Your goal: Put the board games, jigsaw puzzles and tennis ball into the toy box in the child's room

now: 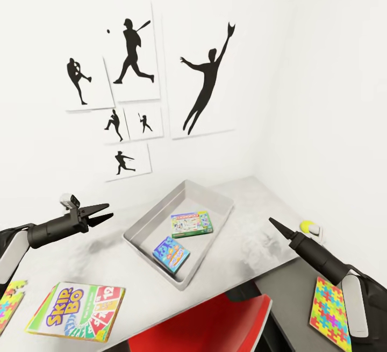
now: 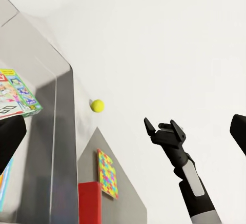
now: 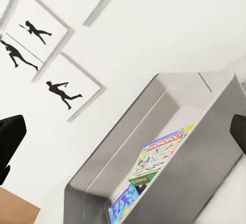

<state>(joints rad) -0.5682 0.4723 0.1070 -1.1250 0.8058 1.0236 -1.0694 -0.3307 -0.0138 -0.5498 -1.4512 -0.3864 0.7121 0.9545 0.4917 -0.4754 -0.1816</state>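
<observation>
SKIP-BO box (image 1: 76, 310) on table (image 1: 252, 207) — toy box (image 1: 148, 217) holds two games.

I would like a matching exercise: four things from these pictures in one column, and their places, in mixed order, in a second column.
Things:
1. blue board game
2. SKIP-BO board game
3. tennis ball
4. left claw

Places:
A. on the table near the right wall
B. raised above the table, left of the toy box
C. inside the toy box
D. flat on the table, at its near left part

Pairs: 1-C, 2-D, 3-A, 4-B
</observation>
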